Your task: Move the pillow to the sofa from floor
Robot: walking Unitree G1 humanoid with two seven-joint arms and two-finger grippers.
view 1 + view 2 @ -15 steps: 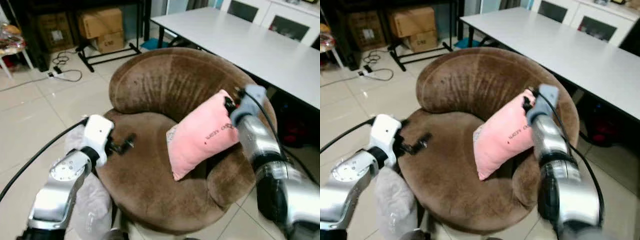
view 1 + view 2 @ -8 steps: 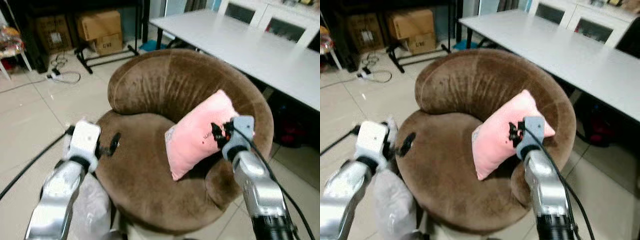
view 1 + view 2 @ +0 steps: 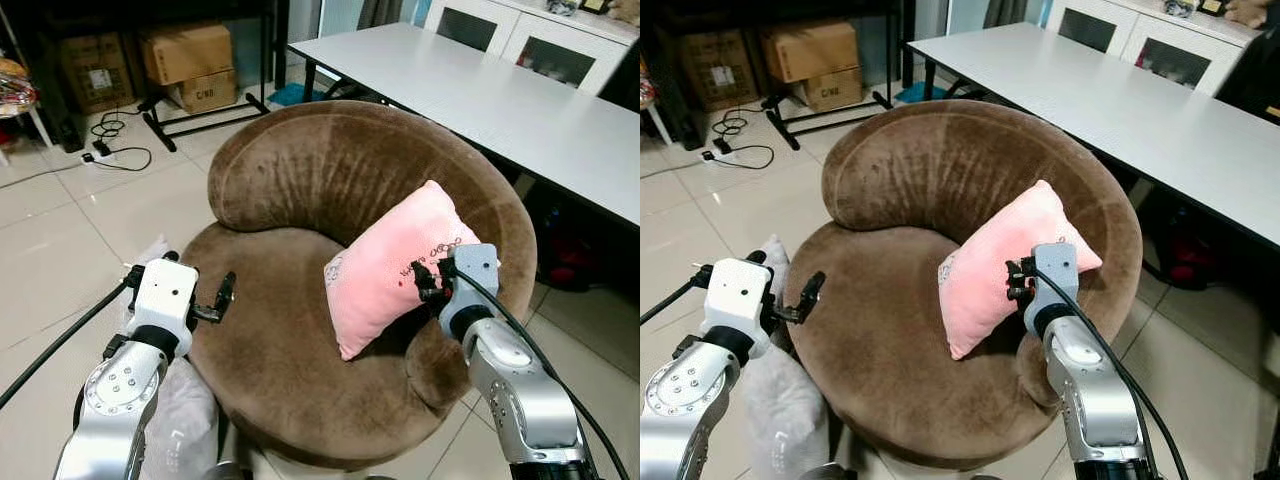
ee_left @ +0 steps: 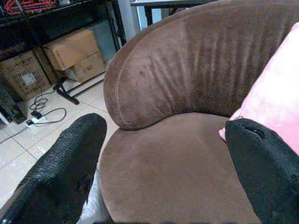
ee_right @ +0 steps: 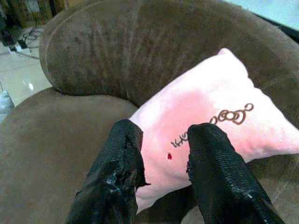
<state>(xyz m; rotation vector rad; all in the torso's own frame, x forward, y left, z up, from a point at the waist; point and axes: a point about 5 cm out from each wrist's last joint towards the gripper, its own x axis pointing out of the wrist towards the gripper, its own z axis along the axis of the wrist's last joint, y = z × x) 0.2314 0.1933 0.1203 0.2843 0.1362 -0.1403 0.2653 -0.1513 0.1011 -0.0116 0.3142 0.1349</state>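
The pink pillow (image 3: 390, 265) with dark lettering leans tilted against the right armrest of the round brown sofa (image 3: 330, 170), its lower corner on the seat. My right gripper (image 3: 425, 283) hovers just in front of the pillow's right side, open, with nothing between its fingers; in the right wrist view the pillow (image 5: 210, 102) lies beyond the two black fingertips (image 5: 119, 172). Over the seat's left edge my left gripper (image 3: 222, 298) is spread wide open and holds nothing. The left wrist view looks across the seat to the backrest (image 4: 187, 70).
A long white table (image 3: 480, 90) runs along the right behind the sofa, with a dark bag (image 3: 580, 250) beneath it. Cardboard boxes (image 3: 190, 60), a black stand and cables (image 3: 115, 140) lie at the back left. A pale grey pillow (image 3: 190, 420) sits by the sofa's left front.
My right gripper has drawn back and down from the pillow's top corner to its front. The pillow stays resting on the sofa. The left arm has barely shifted.
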